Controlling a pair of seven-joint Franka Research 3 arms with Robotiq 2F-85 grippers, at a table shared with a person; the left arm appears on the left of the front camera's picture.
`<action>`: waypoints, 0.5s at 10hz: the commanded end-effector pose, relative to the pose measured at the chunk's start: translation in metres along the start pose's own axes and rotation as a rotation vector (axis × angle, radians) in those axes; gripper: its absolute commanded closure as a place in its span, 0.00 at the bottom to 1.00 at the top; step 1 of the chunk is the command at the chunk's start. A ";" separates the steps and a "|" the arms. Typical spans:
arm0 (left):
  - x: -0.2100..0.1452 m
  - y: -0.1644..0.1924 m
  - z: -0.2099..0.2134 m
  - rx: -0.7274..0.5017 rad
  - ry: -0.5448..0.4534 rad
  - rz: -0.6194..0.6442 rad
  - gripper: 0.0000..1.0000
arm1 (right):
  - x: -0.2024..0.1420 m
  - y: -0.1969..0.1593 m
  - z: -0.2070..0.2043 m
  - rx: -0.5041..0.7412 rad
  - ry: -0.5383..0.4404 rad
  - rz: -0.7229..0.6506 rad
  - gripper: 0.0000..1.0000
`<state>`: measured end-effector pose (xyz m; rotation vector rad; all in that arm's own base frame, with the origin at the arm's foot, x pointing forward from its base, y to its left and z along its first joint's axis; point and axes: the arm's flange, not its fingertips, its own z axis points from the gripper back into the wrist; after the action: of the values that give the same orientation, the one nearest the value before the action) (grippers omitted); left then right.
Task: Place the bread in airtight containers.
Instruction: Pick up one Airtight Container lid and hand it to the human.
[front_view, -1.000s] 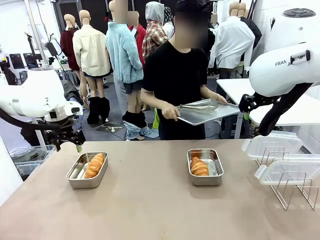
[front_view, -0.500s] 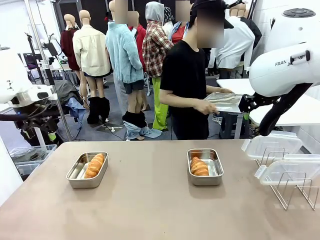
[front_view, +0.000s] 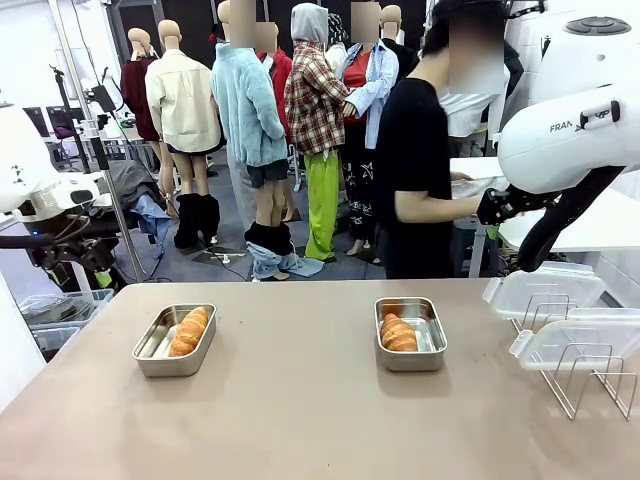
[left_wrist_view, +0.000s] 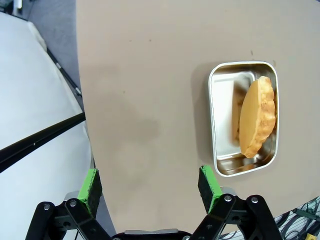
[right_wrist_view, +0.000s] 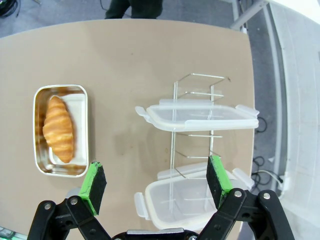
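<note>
"FRAN" reads on the right arm (front_view: 560, 145). The left end effector (left_wrist_view: 150, 183) gapes wide, empty — a croissant (left_wrist_view: 256, 115) in its tin (left_wrist_view: 222, 100) lies beyond one finger. The right end effector (right_wrist_view: 156, 177) is equally wide, empty.

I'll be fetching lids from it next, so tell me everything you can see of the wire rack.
The wire rack is thin, silvery metal wire bent into upright loops on a low frame. It stands upright on the tan table, near the edge at the robot's right. Two clear snap lids rest across its loops, one farther back and one nearer, both tilted. Nothing else appears to touch it.
</note>
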<state>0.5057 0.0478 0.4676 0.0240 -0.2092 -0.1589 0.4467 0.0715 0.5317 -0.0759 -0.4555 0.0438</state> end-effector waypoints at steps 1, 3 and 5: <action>-0.001 0.000 0.004 0.027 0.000 0.005 0.00 | 0.004 0.002 0.000 0.001 -0.002 -0.017 0.00; -0.001 0.000 0.004 0.027 0.000 0.005 0.00 | 0.004 0.002 0.000 0.001 -0.002 -0.017 0.00; -0.001 0.000 0.004 0.027 0.000 0.005 0.00 | 0.004 0.002 0.000 0.001 -0.002 -0.017 0.00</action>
<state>0.5055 0.0470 0.4690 0.0256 -0.2118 -0.1613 0.4467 0.0715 0.5317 -0.0759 -0.4556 0.0438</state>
